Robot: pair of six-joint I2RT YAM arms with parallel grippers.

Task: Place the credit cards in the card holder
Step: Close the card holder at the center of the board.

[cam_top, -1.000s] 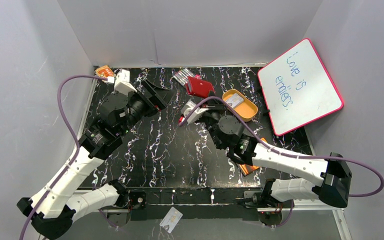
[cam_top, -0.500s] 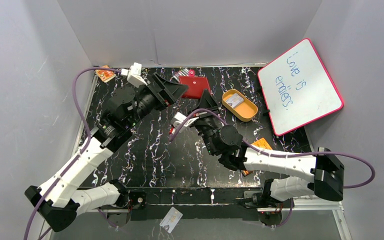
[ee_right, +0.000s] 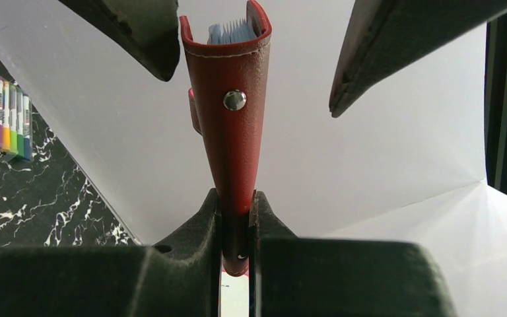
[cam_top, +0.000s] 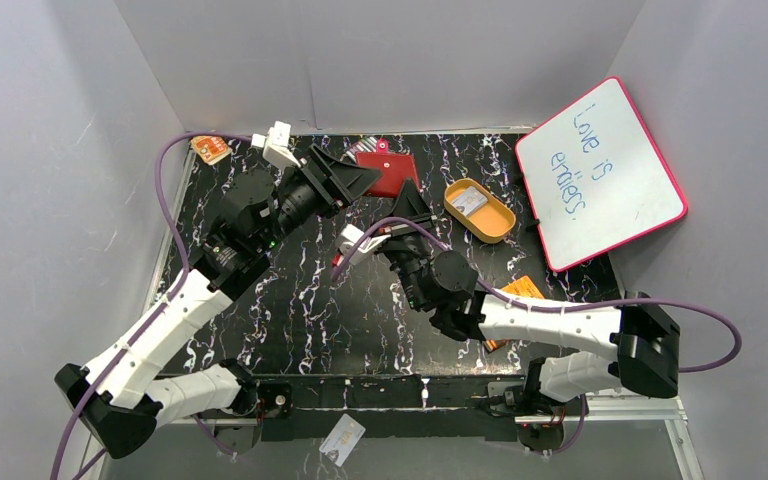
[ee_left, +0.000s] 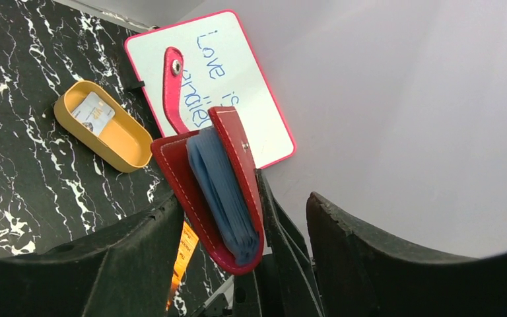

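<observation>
At the table's (cam_top: 340,310) 12 o'clock, my right gripper (ee_right: 236,221) clamped the card holder (ee_right: 231,139) while my left gripper (ee_left: 243,201) straddled it, jaws apart.

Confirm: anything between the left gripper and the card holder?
Nothing visible. The right gripper clamps the card holder by one end. The left gripper straddles the other end, jaws open, and the right wrist view shows bare gaps on both sides.
</observation>
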